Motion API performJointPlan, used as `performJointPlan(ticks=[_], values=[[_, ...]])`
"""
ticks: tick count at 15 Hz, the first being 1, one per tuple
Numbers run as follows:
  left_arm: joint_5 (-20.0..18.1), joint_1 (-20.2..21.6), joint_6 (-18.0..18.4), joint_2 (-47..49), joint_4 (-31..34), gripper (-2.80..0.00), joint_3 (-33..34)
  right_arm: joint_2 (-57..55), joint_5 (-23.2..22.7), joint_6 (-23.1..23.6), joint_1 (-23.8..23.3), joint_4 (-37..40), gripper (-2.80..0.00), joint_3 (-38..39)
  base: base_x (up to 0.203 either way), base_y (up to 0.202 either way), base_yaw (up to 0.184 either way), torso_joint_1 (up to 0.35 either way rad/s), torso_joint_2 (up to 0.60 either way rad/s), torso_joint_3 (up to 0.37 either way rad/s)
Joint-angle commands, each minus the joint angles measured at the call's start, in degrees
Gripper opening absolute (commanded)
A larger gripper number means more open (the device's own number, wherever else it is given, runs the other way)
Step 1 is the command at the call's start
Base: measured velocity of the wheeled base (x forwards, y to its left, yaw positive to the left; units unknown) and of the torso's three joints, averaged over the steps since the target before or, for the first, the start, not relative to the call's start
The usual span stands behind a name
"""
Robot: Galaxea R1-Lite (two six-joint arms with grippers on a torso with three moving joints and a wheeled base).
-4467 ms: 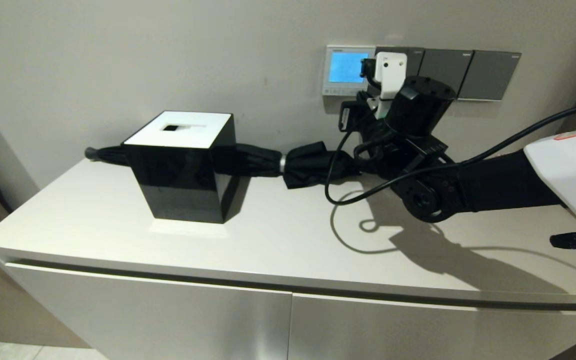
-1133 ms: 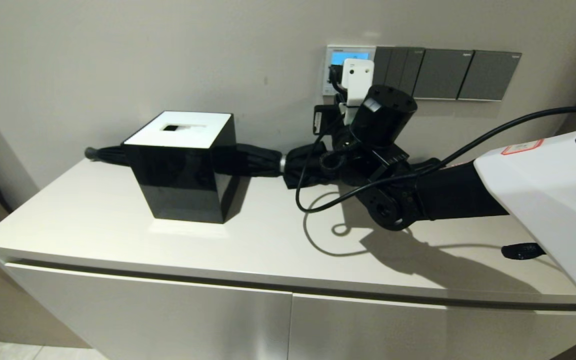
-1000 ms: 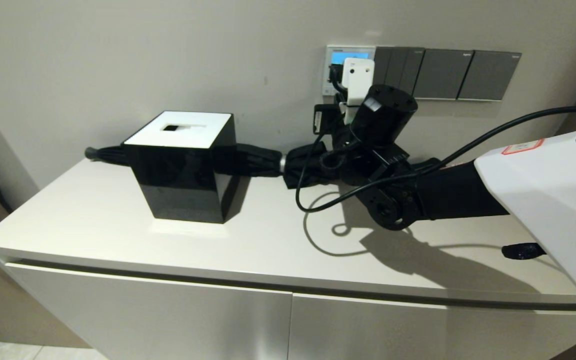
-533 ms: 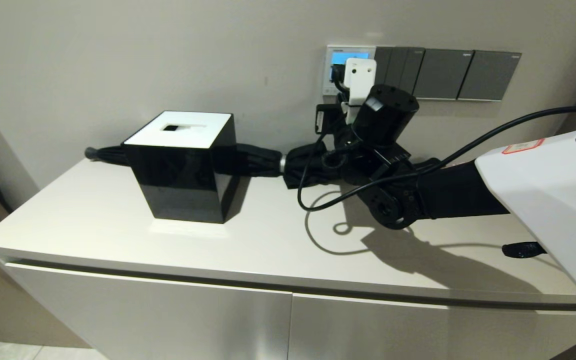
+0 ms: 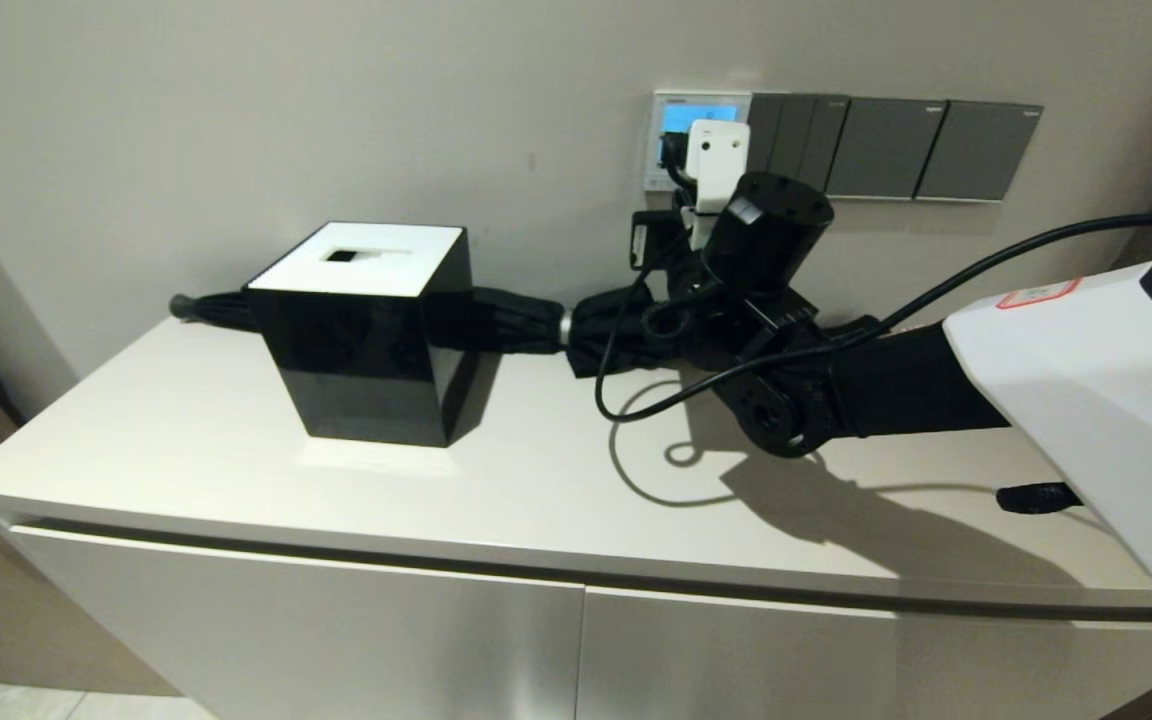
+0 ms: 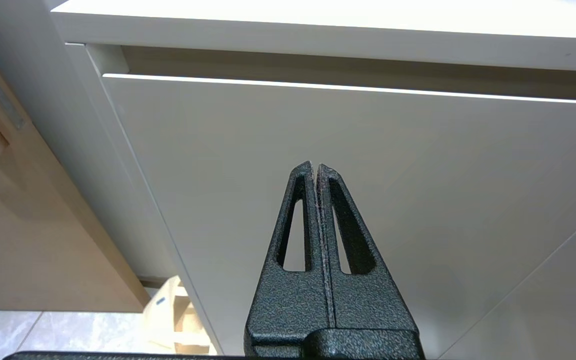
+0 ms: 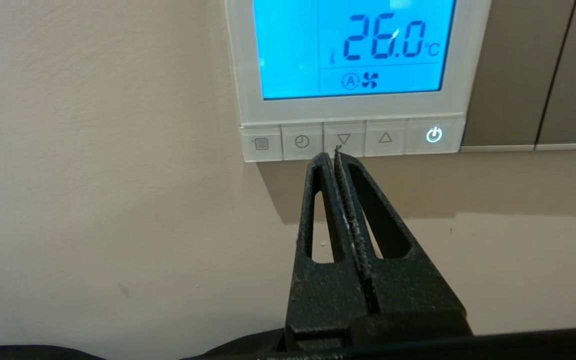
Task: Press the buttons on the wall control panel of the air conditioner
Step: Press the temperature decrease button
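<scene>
The air conditioner's wall control panel [image 7: 353, 110] is a white-framed thermostat with a lit blue screen reading 26.0 °C; in the head view the panel [image 5: 658, 140] is partly hidden by my right wrist. A row of pale buttons [image 7: 353, 140] runs along its lower edge, with the power symbol lit at one end. My right gripper [image 7: 332, 155] is shut and empty, its tip at the lower edge of the button row, by the down-arrow button [image 7: 344, 139]. My left gripper [image 6: 315, 167] is shut and empty, parked low in front of the cabinet.
Dark grey switch plates [image 5: 896, 148] sit right of the panel. On the white cabinet top [image 5: 536, 470] stand a black tissue box [image 5: 366, 330] and a folded black umbrella [image 5: 536, 325] along the wall. A black cable [image 5: 636, 400] loops from my right arm.
Since 4.5 s ago my right arm swung left from the switch plates to in front of the panel. Over the last second it has shifted only slightly.
</scene>
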State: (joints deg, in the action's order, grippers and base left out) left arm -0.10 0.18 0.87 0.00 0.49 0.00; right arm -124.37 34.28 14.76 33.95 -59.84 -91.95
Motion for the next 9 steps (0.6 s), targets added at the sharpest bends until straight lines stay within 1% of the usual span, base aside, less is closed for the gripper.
performJointPlan(ticks=[1, 9], values=[[0.0, 0.0, 0.0, 0.1, 0.0, -2.80, 0.0, -0.6, 0.3, 0.1, -0.3, -0.4, -2.80, -0.5, 0.000, 0.000, 0.000, 0.000, 0.00, 0.000], [0.0, 0.0, 0.0, 0.0, 0.0, -2.80, 0.0, -0.5, 0.2, 0.1, -0.5, 0.9, -2.80, -2.4, 0.000, 0.000, 0.000, 0.000, 0.00, 0.000]])
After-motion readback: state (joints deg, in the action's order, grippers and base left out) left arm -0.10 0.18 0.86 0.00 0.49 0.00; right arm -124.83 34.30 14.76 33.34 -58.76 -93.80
